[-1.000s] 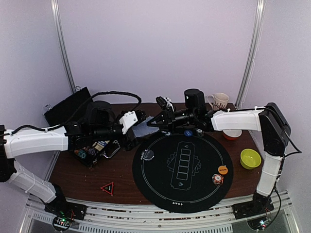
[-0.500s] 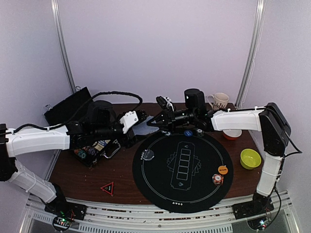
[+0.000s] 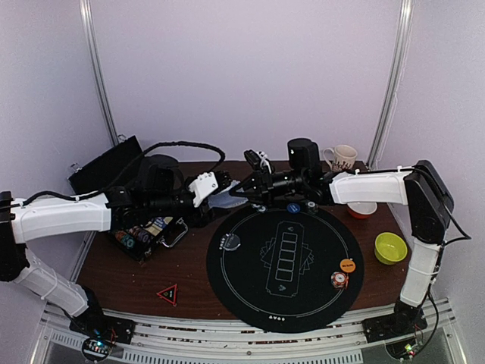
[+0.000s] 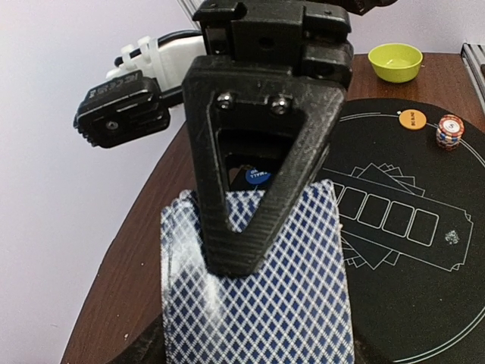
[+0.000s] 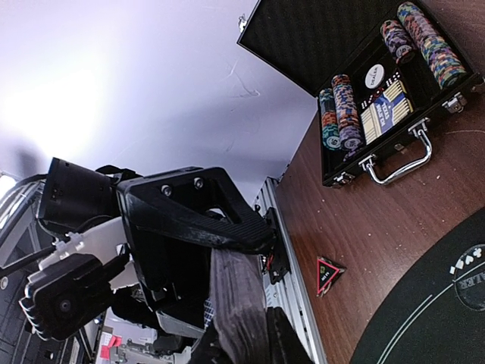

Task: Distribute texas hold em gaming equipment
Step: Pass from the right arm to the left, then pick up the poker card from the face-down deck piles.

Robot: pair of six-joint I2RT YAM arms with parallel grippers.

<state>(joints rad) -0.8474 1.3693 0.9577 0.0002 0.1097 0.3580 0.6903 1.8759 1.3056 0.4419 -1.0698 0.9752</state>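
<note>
Above the far edge of the bench, just off the far-left rim of the round black mat, our right claw is pressed onto the deck of cards. It pinches one short end, so the stack hangs off the wood. Our left claw meets it from the opposite side. One of its fingers lies along the blue-diamond back and the other sits under the stack, but we cannot tell whether they bite or merely bracket it. The deck's long axis runs from claw to claw, roughly along the far edge, so the cards lie straight ahead of each claw and neither is nearer. We judge the coming move to be a handover or the peeling of a card, and it depends on the left fingers staying square to that axis. The open room is toward the near side, over the mat. There the blue button sits just under the right claw, with the orange button and chip stack toward the near-right rim. The open chip case crowds the left edge beneath the left forearm, and the mug stands well apart at the far right.
</note>
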